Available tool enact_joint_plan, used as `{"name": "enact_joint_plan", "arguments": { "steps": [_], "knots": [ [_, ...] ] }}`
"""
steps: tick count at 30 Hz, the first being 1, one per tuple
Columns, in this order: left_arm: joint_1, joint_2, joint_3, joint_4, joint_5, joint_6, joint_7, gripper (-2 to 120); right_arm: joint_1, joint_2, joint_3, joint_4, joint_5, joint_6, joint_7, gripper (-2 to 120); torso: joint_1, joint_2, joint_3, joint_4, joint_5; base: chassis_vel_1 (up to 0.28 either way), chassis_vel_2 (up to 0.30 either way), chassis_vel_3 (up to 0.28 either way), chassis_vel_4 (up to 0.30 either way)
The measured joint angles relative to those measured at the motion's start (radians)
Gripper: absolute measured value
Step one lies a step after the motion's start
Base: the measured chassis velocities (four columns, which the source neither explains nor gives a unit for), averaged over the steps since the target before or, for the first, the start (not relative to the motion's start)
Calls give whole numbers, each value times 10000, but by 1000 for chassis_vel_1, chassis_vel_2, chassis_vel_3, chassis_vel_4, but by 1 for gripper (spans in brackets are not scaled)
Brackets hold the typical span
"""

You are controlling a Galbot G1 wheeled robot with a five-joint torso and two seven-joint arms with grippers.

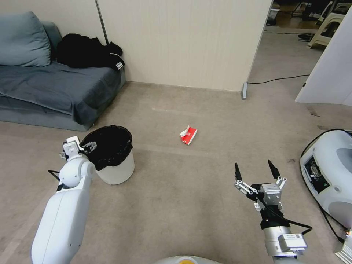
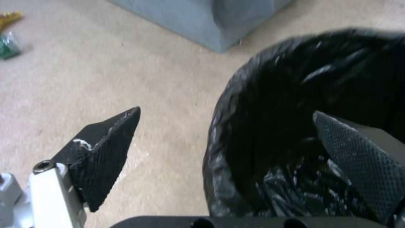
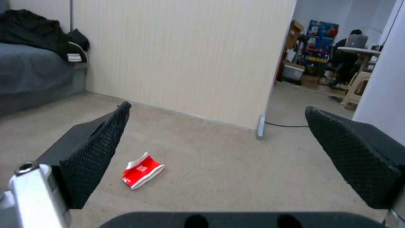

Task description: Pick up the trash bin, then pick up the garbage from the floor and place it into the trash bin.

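Bin: one white bin (image 1: 116, 170) with a black liner (image 1: 108, 145), standing on the carpet at lower left of the head view, just in front of the sofa (image 1: 55, 91).

Left gripper: left gripper (image 2: 227, 126) right at the bin's rim, fingers spread wide and astride it, one finger (image 2: 105, 152) outside over the carpet, the other (image 2: 358, 158) inside over the liner. Nothing clamped yet!

Right gripper: right gripper (image 1: 255, 172) at lower right of the head view, held off the floor, fingers wide apart and empty, aimed toward the carton.

Carton: one red-and-white carton (image 1: 188, 135) lying flat on the carpet near the centre of the head view, well apart from the bin and from the right gripper; the right wrist view has it low and left of centre (image 3: 141, 171).

Other litter: two small pieces at the upper left edge of the left wrist view, one yellow (image 2: 9, 17), one green (image 2: 7, 46), on the carpet well away from the bin.

Count: one bin, one carton, two small scraps, two grippers.

Progress: early, I'd say. The bin sits on the floor, ungripped; the pickup looks about to happen.

Left to do: close on the rim, lift the bin, then gather each litter piece and drop it in.

Clothes: a black heap (image 1: 88, 51) on the sofa, upper left, no part of the job.
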Motion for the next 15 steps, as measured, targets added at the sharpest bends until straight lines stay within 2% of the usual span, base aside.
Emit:
{"name": "enact_joint_plan", "arguments": {
  "steps": [6, 11, 15],
  "knots": [
    [-140, 30, 145, 157, -760, 717, -381, 99, -21, -83, -6, -10, 25, 16, -19, 100, 0, 0, 0, 0, 0, 0, 0, 0, 0],
    [-259, 27, 174, 387, -1009, 921, -492, 95, -20, -110, -8, -14, 31, 18, -35, 100, 0, 0, 0, -1, 0, 0, 0, 0, 0],
    [-329, -34, 159, 670, -1188, 974, -498, 80, -21, -110, -11, -16, 32, 33, -53, 100, 0, 0, 0, 1, 2, 0, 0, 0, 0]
  ]
}}
